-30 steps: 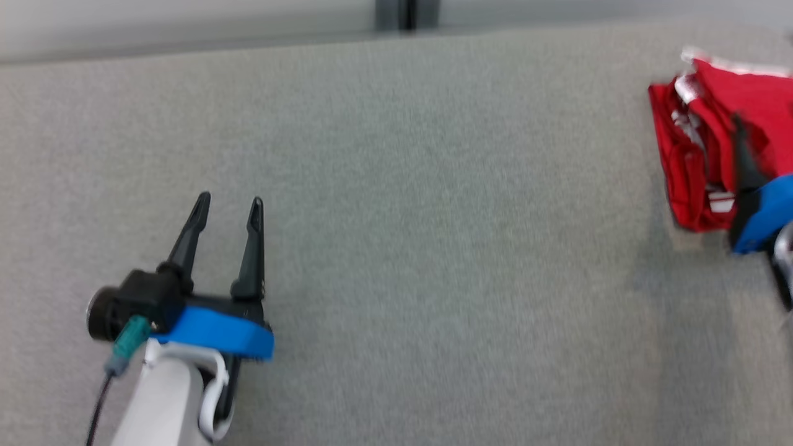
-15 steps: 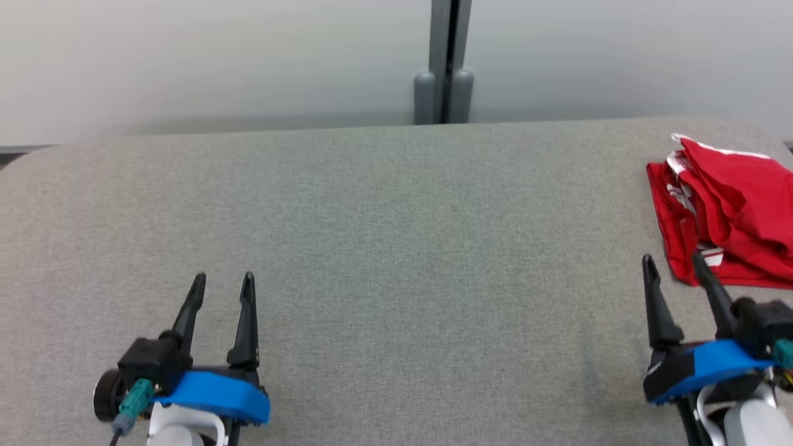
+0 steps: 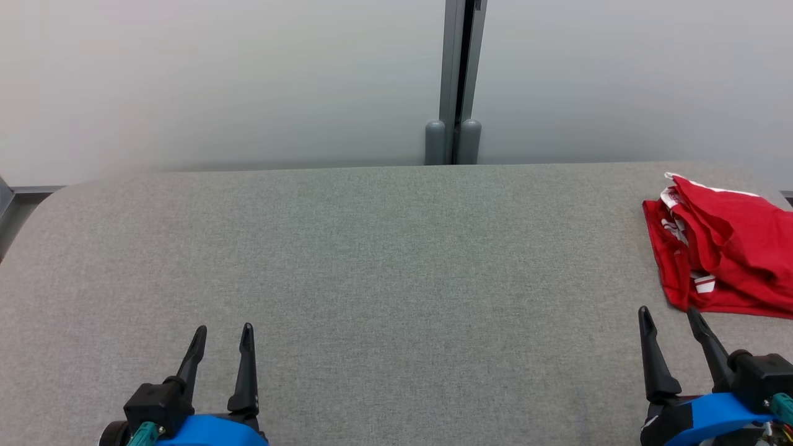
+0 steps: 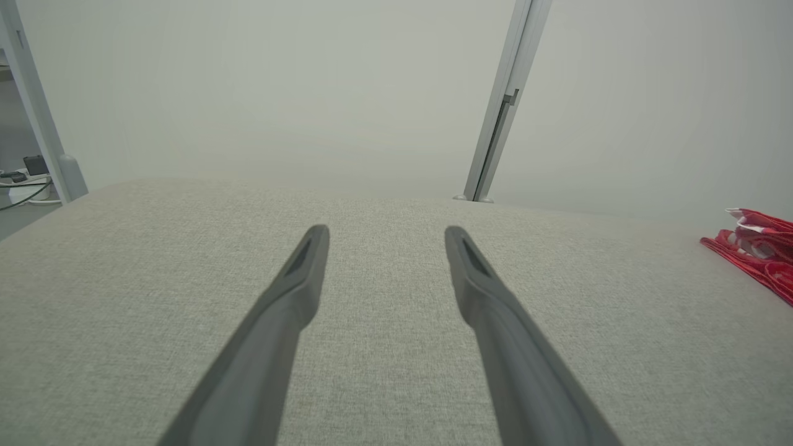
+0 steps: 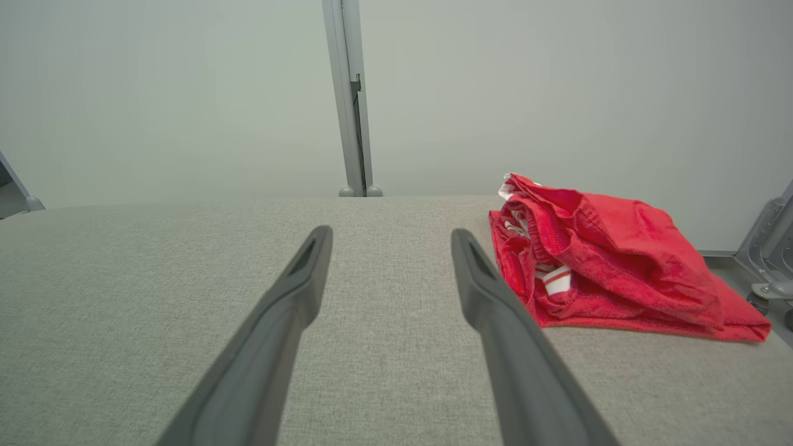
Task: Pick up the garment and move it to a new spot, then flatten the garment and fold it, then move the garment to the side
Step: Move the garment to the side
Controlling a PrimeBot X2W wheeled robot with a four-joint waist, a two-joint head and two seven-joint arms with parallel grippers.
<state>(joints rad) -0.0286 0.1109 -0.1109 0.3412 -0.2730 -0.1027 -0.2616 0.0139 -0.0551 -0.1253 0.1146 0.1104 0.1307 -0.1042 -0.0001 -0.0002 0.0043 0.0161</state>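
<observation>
Even, soft, bright light, shadows faint; wrist views perhaps slightly hazy, their edges bowed by wide-angle distortion.

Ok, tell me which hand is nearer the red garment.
Right. The right hand sits just in front of the red garment; the left hand lies far to its left.
</observation>
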